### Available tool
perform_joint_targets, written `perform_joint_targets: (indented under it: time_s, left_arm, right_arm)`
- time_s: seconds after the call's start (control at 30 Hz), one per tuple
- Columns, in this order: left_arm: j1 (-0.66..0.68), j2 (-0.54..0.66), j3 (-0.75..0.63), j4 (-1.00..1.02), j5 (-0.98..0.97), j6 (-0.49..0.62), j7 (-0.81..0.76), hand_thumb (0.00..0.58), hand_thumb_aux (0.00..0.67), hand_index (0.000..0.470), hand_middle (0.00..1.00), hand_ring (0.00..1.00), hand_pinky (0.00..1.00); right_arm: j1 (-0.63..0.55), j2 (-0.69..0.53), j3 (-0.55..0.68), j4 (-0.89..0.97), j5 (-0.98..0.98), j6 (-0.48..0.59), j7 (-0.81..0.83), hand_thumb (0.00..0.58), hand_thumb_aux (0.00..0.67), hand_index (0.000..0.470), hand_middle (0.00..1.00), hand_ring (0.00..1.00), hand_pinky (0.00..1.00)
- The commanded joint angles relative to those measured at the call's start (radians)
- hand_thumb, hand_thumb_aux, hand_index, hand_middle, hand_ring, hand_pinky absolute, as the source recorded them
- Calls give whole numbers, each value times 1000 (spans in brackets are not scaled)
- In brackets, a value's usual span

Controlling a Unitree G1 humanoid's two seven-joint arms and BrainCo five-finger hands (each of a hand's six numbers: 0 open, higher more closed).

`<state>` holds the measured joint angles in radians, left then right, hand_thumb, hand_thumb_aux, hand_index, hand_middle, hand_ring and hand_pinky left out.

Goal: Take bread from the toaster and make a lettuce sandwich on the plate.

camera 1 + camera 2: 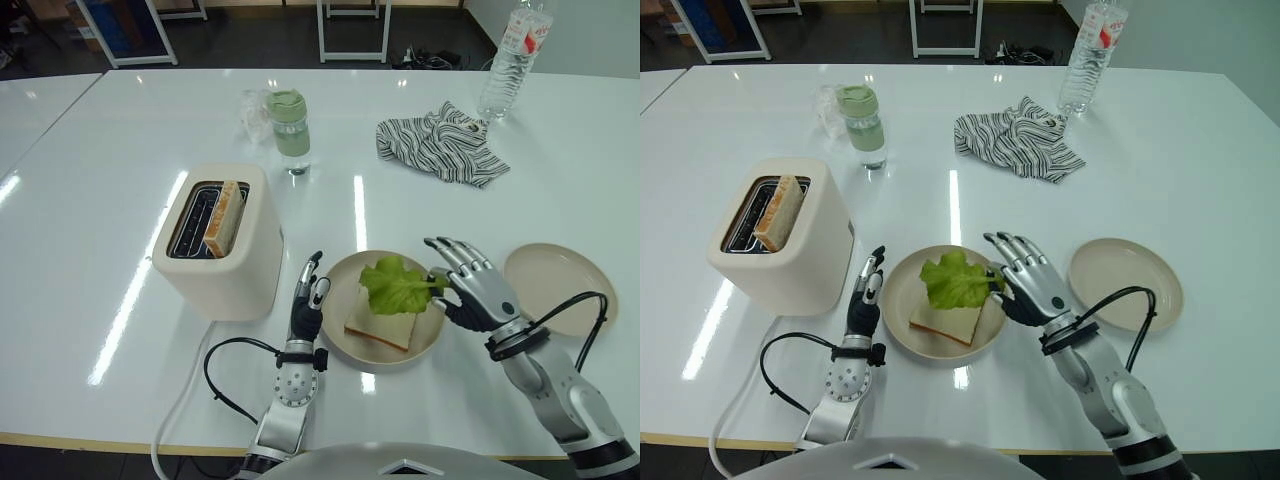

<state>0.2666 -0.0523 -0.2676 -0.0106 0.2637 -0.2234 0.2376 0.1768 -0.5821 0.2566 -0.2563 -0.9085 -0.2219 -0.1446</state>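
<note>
Left eye view: green lettuce leaf [398, 284] over white bread slice [378, 330] on round beige plate [343, 278], right hand [478, 292] pinching the leaf's stem end, left hand [306, 308] flat, empty.

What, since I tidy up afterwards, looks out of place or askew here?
The green lettuce leaf is still in the right hand, held over the far part of the white bread slice on the round beige plate. A black-and-white striped cloth lies crumpled far back on the white table. Nothing looks spilled.

Bright overhead light, long glare streaks across the glossy white tabletop [80, 200], soft faint shadows under toaster [215, 255] and plate [422, 332].
</note>
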Motion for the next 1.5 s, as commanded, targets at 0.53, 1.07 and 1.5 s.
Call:
perform_joint_targets:
  time_s: [0.53, 1.07, 1.5]
  left_arm:
    - [3, -11, -9, 39, 14, 5, 0, 0, 0, 0, 0, 0, 0]
    - [2, -11, -11, 53, 16, 1, -2, 0, 0, 0, 0, 0, 0]
    - [30, 29, -48, -128, 14, -36, -69, 0, 0, 0, 0, 0, 0]
  right_arm:
    - [-76, 70, 116, 215, -89, -11, -56, 580, 670, 470, 0, 0, 0]
    - [-38, 41, 96, 168, -101, 16, -51, 0, 0, 0, 0, 0, 0]
    - [22, 196, -333, -78, 788, 24, 31, 0, 0, 0, 0, 0, 0]
